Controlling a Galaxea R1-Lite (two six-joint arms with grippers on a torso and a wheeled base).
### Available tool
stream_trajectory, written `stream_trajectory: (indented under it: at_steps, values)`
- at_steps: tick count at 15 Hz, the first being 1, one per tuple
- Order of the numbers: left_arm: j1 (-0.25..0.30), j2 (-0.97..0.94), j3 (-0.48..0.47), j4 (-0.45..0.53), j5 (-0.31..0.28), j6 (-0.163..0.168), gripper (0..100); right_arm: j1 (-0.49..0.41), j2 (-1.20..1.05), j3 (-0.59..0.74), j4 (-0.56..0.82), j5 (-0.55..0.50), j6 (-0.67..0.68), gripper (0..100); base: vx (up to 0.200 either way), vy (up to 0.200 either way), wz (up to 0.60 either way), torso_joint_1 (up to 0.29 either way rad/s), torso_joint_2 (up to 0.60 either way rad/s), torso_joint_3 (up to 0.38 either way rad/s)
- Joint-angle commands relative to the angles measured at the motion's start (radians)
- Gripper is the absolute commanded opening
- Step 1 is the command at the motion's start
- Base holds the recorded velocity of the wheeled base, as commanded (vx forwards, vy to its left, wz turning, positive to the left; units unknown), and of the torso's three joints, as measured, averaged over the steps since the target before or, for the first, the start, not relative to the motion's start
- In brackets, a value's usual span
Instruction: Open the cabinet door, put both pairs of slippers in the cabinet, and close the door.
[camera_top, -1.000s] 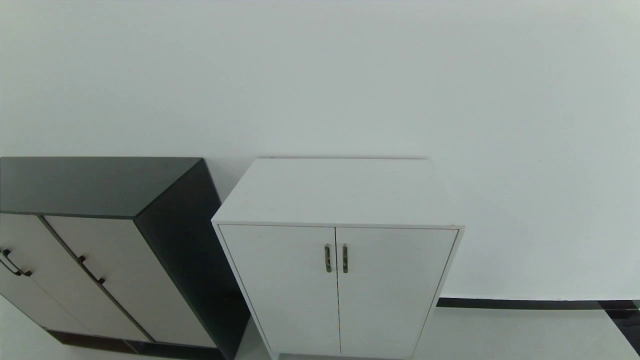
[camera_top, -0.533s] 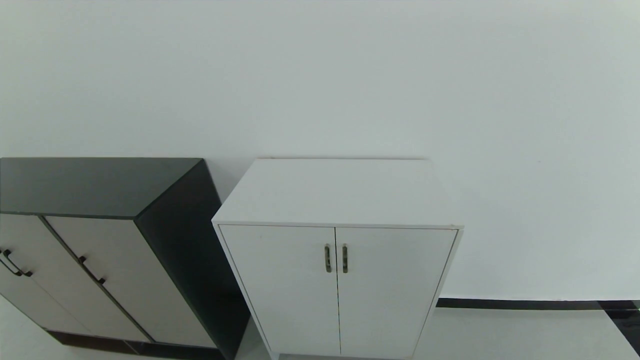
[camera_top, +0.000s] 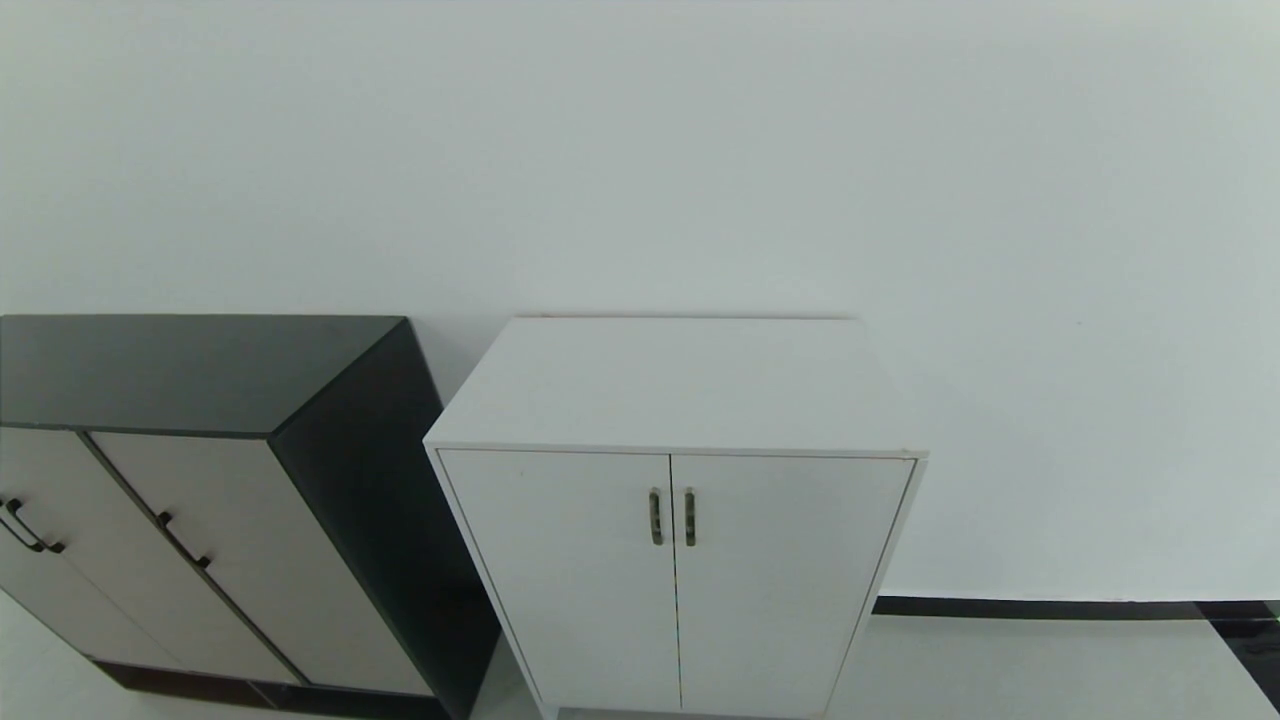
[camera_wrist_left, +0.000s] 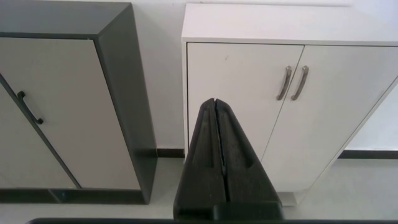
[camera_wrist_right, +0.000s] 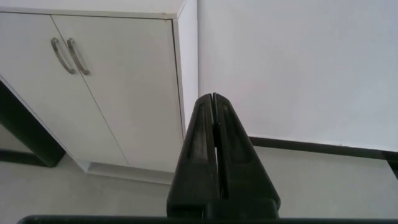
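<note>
A white two-door cabinet (camera_top: 675, 560) stands against the wall with both doors closed and a pair of metal handles (camera_top: 671, 517) at the centre seam. My left gripper (camera_wrist_left: 216, 104) is shut with nothing in it, held back from the white cabinet (camera_wrist_left: 273, 112) and facing its left door. My right gripper (camera_wrist_right: 214, 99) is shut and empty too, off the white cabinet's (camera_wrist_right: 118, 81) right corner, in front of the bare wall.
A dark cabinet (camera_top: 200, 500) with pale doors and black handles stands just left of the white one. A black skirting strip (camera_top: 1050, 607) runs along the wall's foot on the right, above pale open floor (camera_top: 1030, 670).
</note>
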Motion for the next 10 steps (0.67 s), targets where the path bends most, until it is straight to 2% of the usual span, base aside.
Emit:
stream_trajectory:
  at_steps: [1,3,4,7,8,10]
  values:
    - [0.000,0.000,0.000,0.000,0.000,-0.001,0,0.006,0.025,-0.001,0.000,-0.001,-0.002,0,0.000,0.000,0.00,0.000,0.00,0.000]
    - [0.000,0.000,0.000,0.000,0.000,-0.001,0,0.000,0.076,-0.001,0.000,-0.001,0.000,0,0.000,0.000,0.00,0.000,0.00,0.000]
    - [0.000,0.000,0.000,0.000,0.000,-0.002,0,-0.040,0.096,-0.002,0.000,-0.002,-0.003,0,0.000,0.000,0.00,0.000,0.00,0.000]
    - [0.000,0.000,0.000,0.000,-0.001,-0.002,0,-0.097,0.035,-0.001,0.000,-0.002,-0.005,0,0.000,0.000,0.00,0.000,0.00,0.000]
    - [0.000,0.000,0.000,0.000,-0.001,-0.001,0,-0.146,0.002,-0.001,0.000,-0.002,-0.005,0,0.000,0.000,0.00,0.000,0.00,0.000]
    - [0.000,0.001,0.000,0.000,-0.001,-0.001,0,-0.163,-0.010,-0.001,0.000,-0.005,0.001,0,0.000,0.000,0.00,0.000,0.00,0.000]
